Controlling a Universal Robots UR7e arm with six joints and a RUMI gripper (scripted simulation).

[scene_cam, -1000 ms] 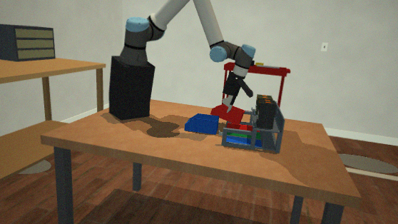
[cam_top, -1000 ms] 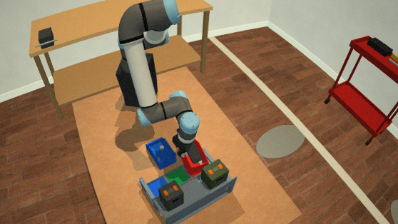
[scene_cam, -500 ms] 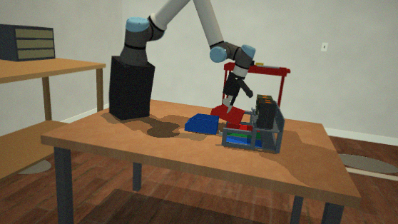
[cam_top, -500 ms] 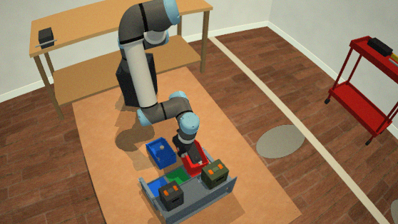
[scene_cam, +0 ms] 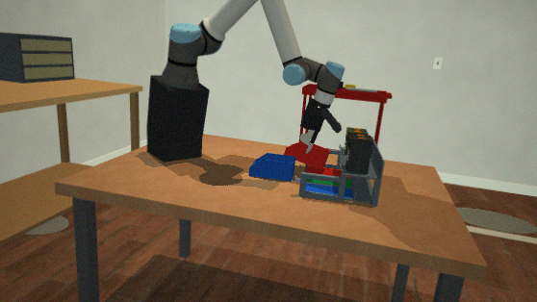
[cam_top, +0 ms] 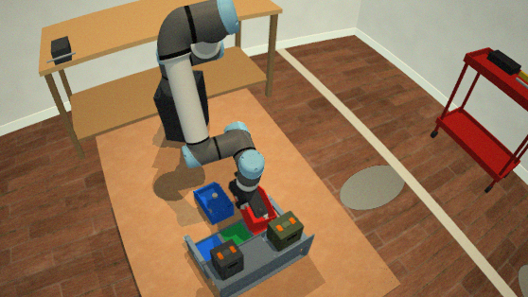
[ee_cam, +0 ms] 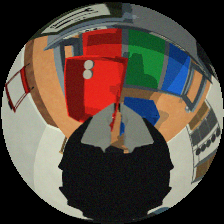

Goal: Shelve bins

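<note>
Red bin [cam_top: 252, 223] [scene_cam: 315, 157] [ee_cam: 100, 90], smooth, boxy and tilted, its thin wall pinched in the nearly closed tool [cam_top: 244, 207] [scene_cam: 309, 148] [ee_cam: 117, 103].

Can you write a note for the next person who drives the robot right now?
Tool: shut on the red bin's edge.
Red bin: held tilted at the shelf, not in its spot; two round parts inside.
Blue bin: on the table, by the shelf.
Done: no bin is in place.
Left: push the red bin in, centered on red, let go; then put the blue bin on blue.
</note>
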